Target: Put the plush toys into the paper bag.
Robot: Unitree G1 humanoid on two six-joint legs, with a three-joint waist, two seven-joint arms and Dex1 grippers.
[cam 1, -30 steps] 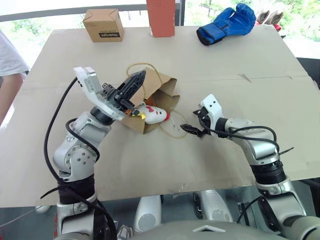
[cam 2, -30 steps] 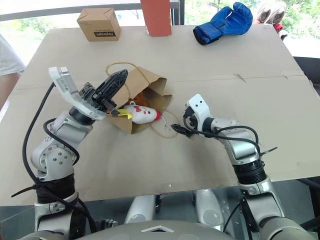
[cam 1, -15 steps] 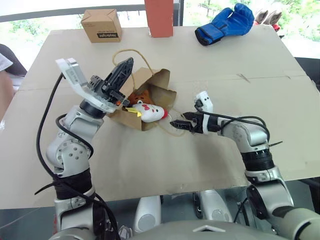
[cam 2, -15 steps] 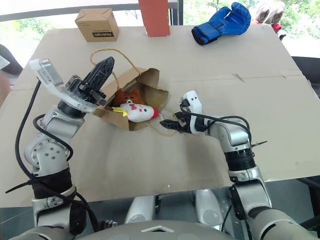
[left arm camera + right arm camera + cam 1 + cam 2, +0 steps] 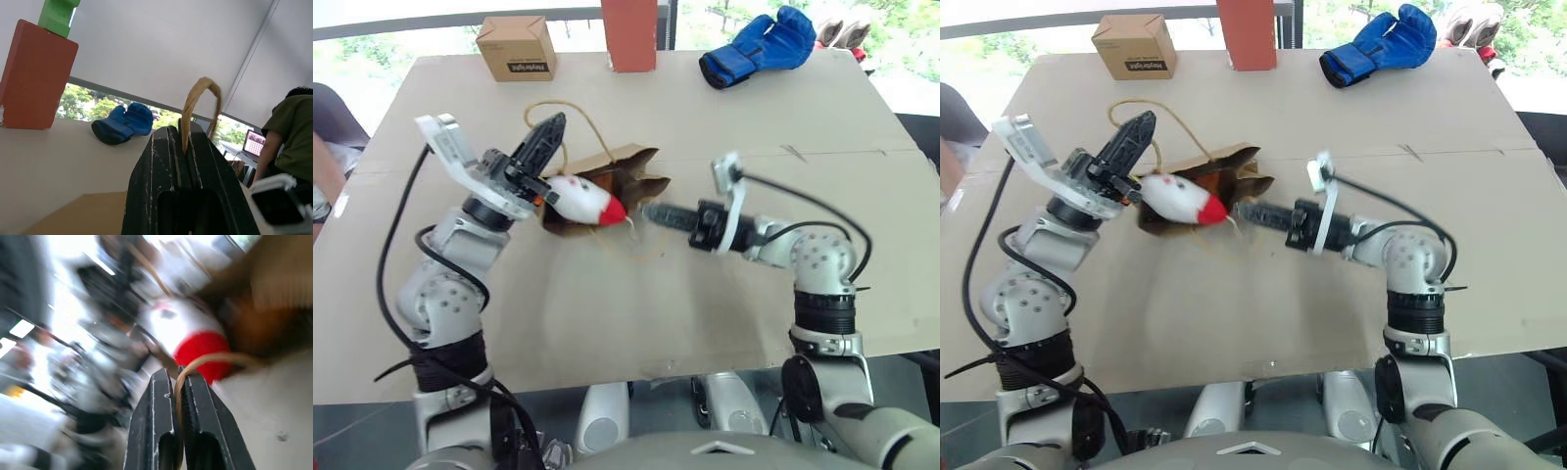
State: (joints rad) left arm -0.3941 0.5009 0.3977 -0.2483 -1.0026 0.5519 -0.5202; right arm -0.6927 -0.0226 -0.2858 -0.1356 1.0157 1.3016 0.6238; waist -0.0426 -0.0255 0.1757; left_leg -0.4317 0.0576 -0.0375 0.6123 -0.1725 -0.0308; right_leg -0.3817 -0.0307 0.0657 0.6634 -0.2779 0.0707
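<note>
Evidently each pincer (image 5: 183,147) (image 5: 177,382) pinches a bag (image 5: 626,176) handle; white toy (image 5: 582,199) protrudes.

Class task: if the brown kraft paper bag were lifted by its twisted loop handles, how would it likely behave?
The brown kraft paper bag already looks creased and collapsed, so it would probably sag rather than stay open. Its handles are pinched by the left gripper and right gripper; they look thin, so likely flexible. The white plush toy at its mouth might slip out.
</note>
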